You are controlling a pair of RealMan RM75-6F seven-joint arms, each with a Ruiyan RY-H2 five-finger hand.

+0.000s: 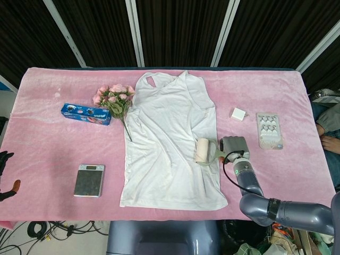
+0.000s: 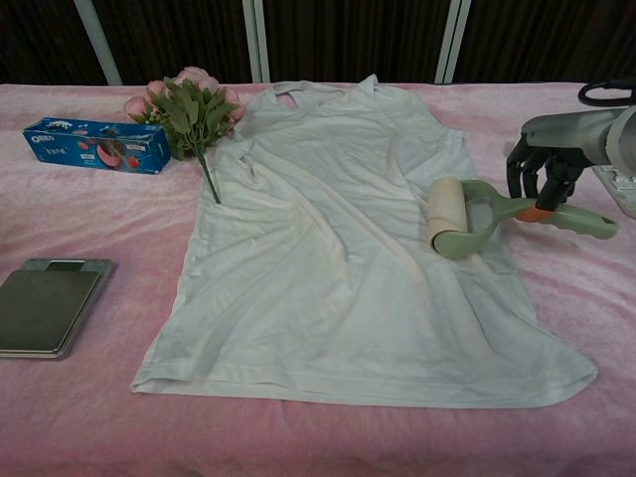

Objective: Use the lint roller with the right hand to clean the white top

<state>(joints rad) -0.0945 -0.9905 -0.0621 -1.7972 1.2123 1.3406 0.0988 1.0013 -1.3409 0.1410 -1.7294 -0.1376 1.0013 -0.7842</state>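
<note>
The white top [image 1: 170, 143] [image 2: 328, 268] lies flat on the pink table, neck toward the far edge. My right hand [image 1: 235, 145] [image 2: 538, 177] grips the green handle of the lint roller [image 1: 204, 151] [image 2: 457, 214]. The roller's cream drum rests on the top's right edge, near the hem side. The handle points out to the right over the pink cloth. My left hand [image 1: 5, 159] shows only as dark fingers at the far left edge of the head view, off the table; its state is unclear.
A bunch of pink flowers [image 1: 114, 101] [image 2: 184, 109] touches the top's left shoulder. A blue biscuit box [image 1: 85, 113] [image 2: 96, 145] and a kitchen scale [image 1: 88, 180] [image 2: 45, 305] sit left. A white charger [image 1: 238, 113] and blister pack [image 1: 269, 130] lie right.
</note>
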